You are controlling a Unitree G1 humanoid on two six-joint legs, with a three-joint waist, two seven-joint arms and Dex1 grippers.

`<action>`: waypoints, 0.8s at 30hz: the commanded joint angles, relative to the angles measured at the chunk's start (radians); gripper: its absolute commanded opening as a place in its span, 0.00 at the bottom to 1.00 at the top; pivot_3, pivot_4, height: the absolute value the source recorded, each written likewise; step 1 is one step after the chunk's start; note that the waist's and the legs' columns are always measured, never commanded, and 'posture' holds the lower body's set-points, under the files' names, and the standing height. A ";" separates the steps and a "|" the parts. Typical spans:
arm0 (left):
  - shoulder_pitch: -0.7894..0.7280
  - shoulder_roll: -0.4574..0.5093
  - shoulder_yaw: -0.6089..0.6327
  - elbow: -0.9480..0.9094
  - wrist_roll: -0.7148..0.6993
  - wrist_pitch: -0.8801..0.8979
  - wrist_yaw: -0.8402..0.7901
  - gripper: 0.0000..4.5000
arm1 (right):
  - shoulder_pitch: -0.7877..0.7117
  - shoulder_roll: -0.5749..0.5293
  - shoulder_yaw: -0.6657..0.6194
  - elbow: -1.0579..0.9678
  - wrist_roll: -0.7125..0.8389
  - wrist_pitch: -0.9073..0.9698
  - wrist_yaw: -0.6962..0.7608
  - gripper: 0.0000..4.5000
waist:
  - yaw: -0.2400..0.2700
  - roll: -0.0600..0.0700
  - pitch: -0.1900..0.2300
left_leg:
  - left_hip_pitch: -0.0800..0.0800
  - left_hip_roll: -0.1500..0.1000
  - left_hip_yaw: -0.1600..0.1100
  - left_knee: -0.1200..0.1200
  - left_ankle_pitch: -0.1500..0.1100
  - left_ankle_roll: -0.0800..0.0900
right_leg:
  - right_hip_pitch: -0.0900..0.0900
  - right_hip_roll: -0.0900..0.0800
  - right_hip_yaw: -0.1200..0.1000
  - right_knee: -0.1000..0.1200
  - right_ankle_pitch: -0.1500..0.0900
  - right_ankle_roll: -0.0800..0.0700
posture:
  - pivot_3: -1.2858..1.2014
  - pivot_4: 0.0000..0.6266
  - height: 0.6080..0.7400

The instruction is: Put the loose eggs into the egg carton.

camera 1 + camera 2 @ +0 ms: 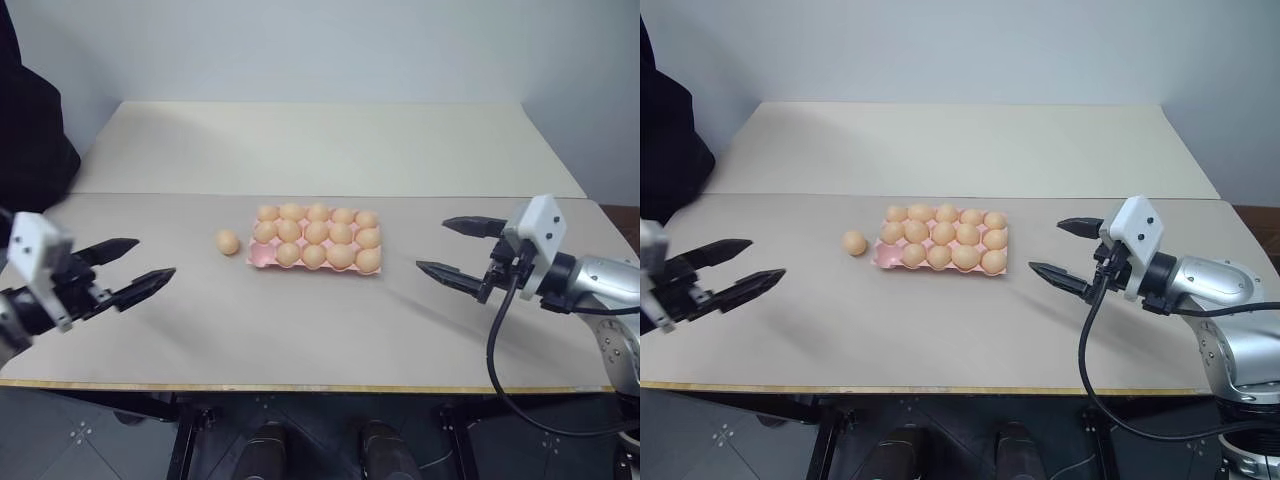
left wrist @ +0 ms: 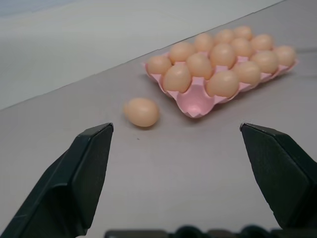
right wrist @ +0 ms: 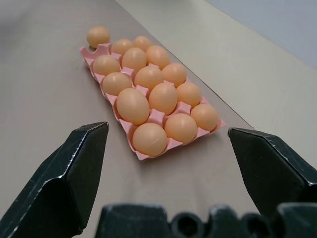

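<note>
1. While fourteen of its fifteen moulded cups hold an egg, the flat pink lidless egg carton (image 1: 257, 257) lies near the middle of the long beige tabletop (image 1: 330, 330); the one empty cup is at its near corner on the robot's left.
2. One smooth, light orange-tan loose egg (image 1: 228, 242) lies on the bare table just beside the carton's left end, close to that empty cup and not touching the tray.
3. Seen from the left wrist, this egg rests on its side, with a narrow strip of table between it and the pink rim.
4. Left gripper (image 1: 128, 268), white-bodied with two black fingers, hovers above the table well to the left of the loose egg; its jaws stand wide apart and hold nothing.
5. Right gripper (image 1: 450, 248), of the same make, hovers well to the right of the carton, pointing toward it; its jaws are likewise spread wide and empty.
6. A second, paler table (image 1: 330, 145) adjoins the far edge of the first.
7. A dark garment (image 1: 30, 130) shows at the far left edge.
</note>
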 commanded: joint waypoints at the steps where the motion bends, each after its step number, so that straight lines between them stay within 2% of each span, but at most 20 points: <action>1: -0.115 -0.032 -0.132 0.084 0.096 0.006 0.124 0.99 | -0.024 -0.017 -0.017 -0.020 -0.006 -0.022 0.001 1.00 | 0.001 0.000 0.000 | 0.000 0.000 0.000 0.000 0.000 0.000 | 0.000 0.000 0.000 0.000 0.000 0.000 | 0.52 0.24 1.00; 8: -0.408 -0.217 -0.273 0.323 0.151 -0.018 0.236 0.99 | -0.033 -0.020 -0.015 -0.037 -0.020 -0.025 -0.008 1.00 | 0.002 -0.001 0.000 | -0.003 0.000 0.000 0.001 0.000 0.000 | -0.002 0.000 0.000 0.000 0.000 0.000 | 0.52 0.24 1.00; 12: -0.485 -0.266 -0.343 0.442 0.223 -0.057 0.268 0.99 | -0.022 -0.018 -0.022 -0.060 -0.019 -0.020 -0.010 1.00 | 0.001 -0.001 0.000 | -0.004 -0.001 0.000 0.001 0.000 0.000 | -0.005 0.000 0.000 0.001 0.000 0.000 | 0.52 0.24 1.00; 18: -0.623 -0.360 -0.377 0.686 0.320 -0.124 0.370 0.99 | -0.006 -0.013 -0.034 -0.075 -0.018 -0.016 -0.021 1.00 | 0.004 -0.001 0.000 | -0.005 -0.001 0.000 0.002 0.000 0.000 | -0.005 0.000 0.000 0.002 0.000 0.000 | 0.52 0.24 1.00; 24: -0.676 -0.405 -0.419 0.796 0.366 -0.161 0.353 0.99 | 0.006 -0.017 -0.054 -0.095 -0.006 -0.007 -0.030 1.00 | 0.001 -0.002 -0.001 | -0.008 -0.002 0.000 0.002 0.000 0.000 | -0.008 0.000 0.000 0.002 0.000 0.001 | 0.52 0.24 1.00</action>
